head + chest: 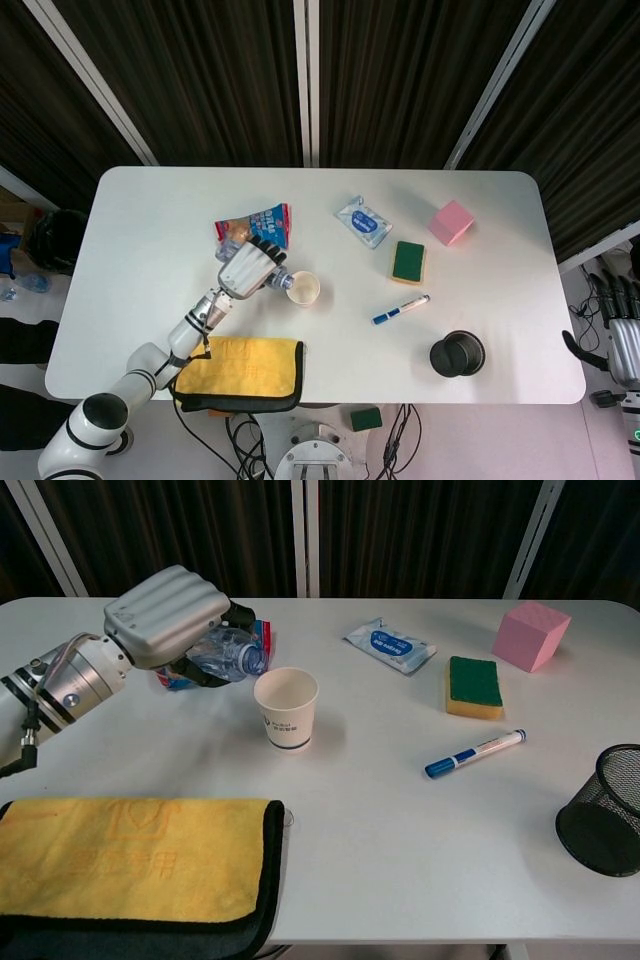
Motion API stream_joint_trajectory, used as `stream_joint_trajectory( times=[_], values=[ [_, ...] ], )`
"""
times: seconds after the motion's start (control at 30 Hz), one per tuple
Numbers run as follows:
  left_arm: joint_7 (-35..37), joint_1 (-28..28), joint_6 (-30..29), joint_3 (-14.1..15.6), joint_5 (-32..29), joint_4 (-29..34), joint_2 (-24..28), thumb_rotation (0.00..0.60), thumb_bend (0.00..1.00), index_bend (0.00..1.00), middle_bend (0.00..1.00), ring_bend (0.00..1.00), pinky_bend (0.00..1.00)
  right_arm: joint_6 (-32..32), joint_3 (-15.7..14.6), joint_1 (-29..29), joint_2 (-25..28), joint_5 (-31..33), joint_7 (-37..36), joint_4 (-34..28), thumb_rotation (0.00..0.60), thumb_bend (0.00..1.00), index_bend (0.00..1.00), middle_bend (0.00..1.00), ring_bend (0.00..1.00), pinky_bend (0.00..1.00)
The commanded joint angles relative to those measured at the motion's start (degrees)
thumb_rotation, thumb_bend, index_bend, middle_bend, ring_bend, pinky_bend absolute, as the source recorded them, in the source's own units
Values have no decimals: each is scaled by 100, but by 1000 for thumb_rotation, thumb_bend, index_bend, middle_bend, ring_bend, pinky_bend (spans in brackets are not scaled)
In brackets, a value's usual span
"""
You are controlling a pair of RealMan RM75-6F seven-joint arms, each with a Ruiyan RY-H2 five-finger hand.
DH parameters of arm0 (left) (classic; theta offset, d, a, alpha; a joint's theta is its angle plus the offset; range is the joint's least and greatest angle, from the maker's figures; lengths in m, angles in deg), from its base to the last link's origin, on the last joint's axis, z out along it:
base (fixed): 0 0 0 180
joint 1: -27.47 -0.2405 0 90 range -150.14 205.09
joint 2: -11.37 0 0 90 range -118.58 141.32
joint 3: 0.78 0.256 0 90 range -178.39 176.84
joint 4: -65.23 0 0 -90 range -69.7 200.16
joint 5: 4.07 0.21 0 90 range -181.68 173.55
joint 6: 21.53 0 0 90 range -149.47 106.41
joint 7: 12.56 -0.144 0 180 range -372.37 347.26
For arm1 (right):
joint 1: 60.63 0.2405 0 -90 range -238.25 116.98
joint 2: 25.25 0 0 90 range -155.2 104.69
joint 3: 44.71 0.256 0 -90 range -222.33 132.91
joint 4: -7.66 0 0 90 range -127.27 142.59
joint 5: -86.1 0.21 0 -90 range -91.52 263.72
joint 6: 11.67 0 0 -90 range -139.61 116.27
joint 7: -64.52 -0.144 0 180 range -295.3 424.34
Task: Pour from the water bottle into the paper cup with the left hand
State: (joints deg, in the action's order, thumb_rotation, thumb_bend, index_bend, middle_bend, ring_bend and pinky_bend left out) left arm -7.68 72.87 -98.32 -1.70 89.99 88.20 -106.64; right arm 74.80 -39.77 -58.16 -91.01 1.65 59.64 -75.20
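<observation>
My left hand (170,613) (247,267) grips a clear plastic water bottle (232,657) (278,280), tipped on its side. The bottle's mouth points right and sits just left of the rim of the white paper cup (285,707) (303,288), slightly above it. The cup stands upright on the white table (400,810) and looks empty inside. My right hand (622,330) hangs off the table's right edge in the head view, fingers straight, holding nothing.
A snack packet (262,640) lies behind the bottle. A folded yellow cloth (130,855) is at the near left. Further right are a wipes pack (390,645), green sponge (473,685), pink cube (530,635), blue marker (475,753) and black mesh cup (603,823).
</observation>
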Motion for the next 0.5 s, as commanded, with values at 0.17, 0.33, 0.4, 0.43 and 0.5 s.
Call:
stream_joint_trajectory(
  times=[0.17,0.33,0.4,0.43,0.5],
  values=[
    [-162,26,42,45,11,-91,-16,600,332,793,800,669,584,1,0,-4,-1,1,-17,13,512,241,0,0,0,0],
    [-261,42,35,73,27,-142,-23,600,332,793,800,669,584,-7,3,-1,-7,8,-22,24,513,241,0,0,0,0],
    [-278,43,39,81,26,-149,-27,600,332,793,800,669,584,-4,6,0,-6,8,-25,22,512,241,0,0,0,0],
    [-281,44,39,83,25,-149,-26,600,331,793,800,669,585,-6,7,0,-5,8,-28,20,512,241,0,0,0,0],
    [-275,47,31,83,20,-146,-23,600,332,793,800,669,585,-8,6,1,-2,6,-28,16,513,240,0,0,0,0]
  ],
)
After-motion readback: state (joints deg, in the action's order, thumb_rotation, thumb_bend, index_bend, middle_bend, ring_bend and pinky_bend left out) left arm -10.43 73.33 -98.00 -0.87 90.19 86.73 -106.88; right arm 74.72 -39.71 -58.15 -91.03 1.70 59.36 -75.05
